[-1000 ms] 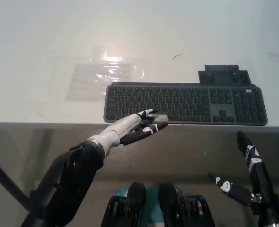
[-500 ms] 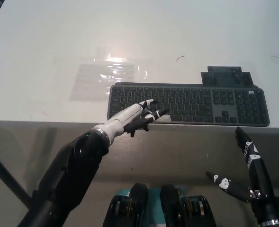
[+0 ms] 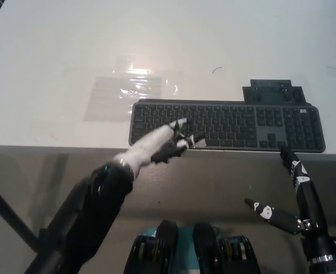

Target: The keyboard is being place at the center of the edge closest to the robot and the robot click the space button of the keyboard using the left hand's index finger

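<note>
Office-like setting: a keyboard on a white table.

One keyboard, one plastic sheet, one dark block, one white left hand, one black right hand

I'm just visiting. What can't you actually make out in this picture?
Head view only:
- Whether the left hand is touching the space bar: the hand is blurred and covers those keys.
- Letters on the keyboard: too small.
- The dark flat thing behind the keyboard: too dim to name.
- The right hand, resting low at right: its arm runs off the bottom edge.
</note>
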Robot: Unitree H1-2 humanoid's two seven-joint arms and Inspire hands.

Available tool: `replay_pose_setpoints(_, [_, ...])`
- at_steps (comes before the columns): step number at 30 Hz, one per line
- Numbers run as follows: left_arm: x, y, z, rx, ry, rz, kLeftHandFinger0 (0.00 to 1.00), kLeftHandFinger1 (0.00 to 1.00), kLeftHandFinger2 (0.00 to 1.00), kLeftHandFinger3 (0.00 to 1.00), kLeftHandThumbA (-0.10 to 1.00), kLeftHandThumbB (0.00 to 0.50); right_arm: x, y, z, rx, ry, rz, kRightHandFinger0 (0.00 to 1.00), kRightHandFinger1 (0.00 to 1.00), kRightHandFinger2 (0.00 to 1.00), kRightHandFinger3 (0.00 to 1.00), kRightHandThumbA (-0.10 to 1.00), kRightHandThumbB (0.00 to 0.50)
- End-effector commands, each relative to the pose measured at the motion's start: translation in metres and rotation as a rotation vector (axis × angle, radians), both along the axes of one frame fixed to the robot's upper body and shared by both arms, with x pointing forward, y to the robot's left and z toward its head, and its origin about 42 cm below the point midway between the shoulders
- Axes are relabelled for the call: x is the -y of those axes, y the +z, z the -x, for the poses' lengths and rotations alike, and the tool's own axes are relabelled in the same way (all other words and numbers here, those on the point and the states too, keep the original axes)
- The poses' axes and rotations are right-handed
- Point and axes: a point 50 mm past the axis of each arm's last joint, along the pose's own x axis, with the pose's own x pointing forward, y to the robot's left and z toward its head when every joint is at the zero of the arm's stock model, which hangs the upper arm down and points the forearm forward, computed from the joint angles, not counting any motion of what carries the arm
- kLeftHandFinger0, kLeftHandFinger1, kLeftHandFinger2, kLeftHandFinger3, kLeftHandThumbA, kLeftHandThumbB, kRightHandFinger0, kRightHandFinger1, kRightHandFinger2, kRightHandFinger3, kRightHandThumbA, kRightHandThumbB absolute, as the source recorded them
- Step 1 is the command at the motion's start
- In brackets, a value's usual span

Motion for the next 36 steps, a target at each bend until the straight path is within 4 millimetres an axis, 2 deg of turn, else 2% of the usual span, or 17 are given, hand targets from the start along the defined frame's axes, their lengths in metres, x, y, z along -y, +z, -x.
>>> replay_pose_setpoints(1, [0.001,0.023,0.031,-0.037,-0.093,0.079,0.12,0.16,0.60,1.00,1.00,0.234,0.000,0.012,-0.010,0.042,0.009,0.024,1.00,1.00,1.00,1.00,0.97,0.063])
replay_pose_setpoints(2, [0.001,0.039,0.039,-0.004,-0.119,0.116,0.28,0.20,0.63,1.00,1.00,0.231,0.000,0.011,-0.009,0.038,0.011,0.024,1.00,1.00,1.00,1.00,0.97,0.064])
replay_pose_setpoints(3, [0.001,0.059,0.050,0.067,-0.156,0.162,0.22,0.13,0.59,1.00,1.00,0.190,0.000,0.011,-0.009,0.037,0.009,0.024,1.00,1.00,1.00,1.00,0.97,0.063])
replay_pose_setpoints(4, [0.001,0.071,0.056,0.093,-0.168,0.173,0.20,0.16,0.60,1.00,1.00,0.212,0.000,0.011,-0.010,0.035,0.008,0.023,1.00,1.00,1.00,1.00,0.96,0.064])
replay_pose_setpoints(5, [0.000,0.096,0.070,0.143,-0.201,0.222,0.01,0.07,0.43,1.00,1.00,0.236,0.000,0.010,-0.009,0.029,0.007,0.021,1.00,1.00,1.00,1.00,0.96,0.073])
replay_pose_setpoints(8, [-0.005,0.137,0.098,0.224,-0.248,0.316,0.00,0.02,0.26,1.00,1.00,0.200,0.000,0.008,-0.008,0.018,0.008,0.007,1.00,1.00,1.00,1.00,0.95,0.072])
replay_pose_setpoints(10, [-0.012,0.171,0.127,0.307,-0.281,0.363,0.00,0.00,0.20,1.00,1.00,0.228,-0.001,0.006,-0.007,0.021,0.007,0.021,1.00,1.00,1.00,1.00,0.96,0.065])
replay_pose_setpoints(13, [-0.025,0.203,0.163,0.466,-0.358,0.434,0.00,0.00,0.19,1.00,1.00,0.303,-0.001,0.005,-0.007,0.023,0.008,0.017,1.00,1.00,1.00,1.00,0.95,0.064])
replay_pose_setpoints(15, [-0.028,0.206,0.172,0.494,-0.365,0.454,0.00,0.00,0.16,1.00,1.00,0.312,-0.001,0.005,-0.007,0.022,0.010,0.018,1.00,1.00,1.00,1.00,0.95,0.065])
replay_pose_setpoints(17, [-0.035,0.209,0.192,0.538,-0.385,0.505,0.00,0.00,0.02,1.00,1.00,0.331,-0.001,0.006,-0.008,0.021,0.012,0.018,1.00,1.00,1.00,1.00,0.94,0.066])
replay_pose_setpoints(18, [-0.038,0.204,0.198,0.516,-0.389,0.542,0.00,0.00,0.00,1.00,1.00,0.390,-0.001,0.005,-0.008,0.024,0.014,0.012,1.00,1.00,1.00,1.00,0.93,0.057])
replay_pose_setpoints(20, [-0.042,0.195,0.201,0.483,-0.378,0.557,0.00,0.00,0.00,1.00,1.00,0.462,0.000,0.004,-0.006,0.009,0.011,0.024,1.00,1.00,1.00,1.00,0.93,0.064])
replay_pose_setpoints(21, [-0.044,0.191,0.203,0.483,-0.380,0.570,0.00,0.00,0.00,1.00,1.00,0.444,-0.001,0.003,-0.006,0.011,0.012,0.023,1.00,1.00,1.00,1.00,0.94,0.063])
replay_pose_setpoints(24, [-0.051,0.166,0.219,0.407,-0.378,0.685,0.00,0.00,0.01,1.00,1.00,0.326,-0.001,0.000,-0.005,0.007,0.013,0.015,1.00,1.00,1.00,1.00,0.94,0.065])
replay_pose_setpoints(25, [-0.052,0.164,0.220,0.384,-0.380,0.704,0.00,0.00,0.01,1.00,1.00,0.315,-0.001,-0.001,-0.004,0.006,0.012,0.011,1.00,1.00,1.00,1.00,0.94,0.065])
replay_pose_setpoints(31, [-0.070,0.133,0.240,0.321,-0.231,0.749,0.00,0.00,0.00,1.00,1.00,0.350,-0.001,-0.006,-0.001,-0.007,0.006,0.007,1.00,1.00,1.00,1.00,0.95,0.061])
replay_pose_setpoints(36, [-0.077,0.118,0.250,0.303,-0.145,0.682,0.00,0.00,0.00,1.00,1.00,0.301,-0.001,-0.009,0.000,-0.018,0.005,-0.002,1.00,1.00,1.00,1.00,0.95,0.063])
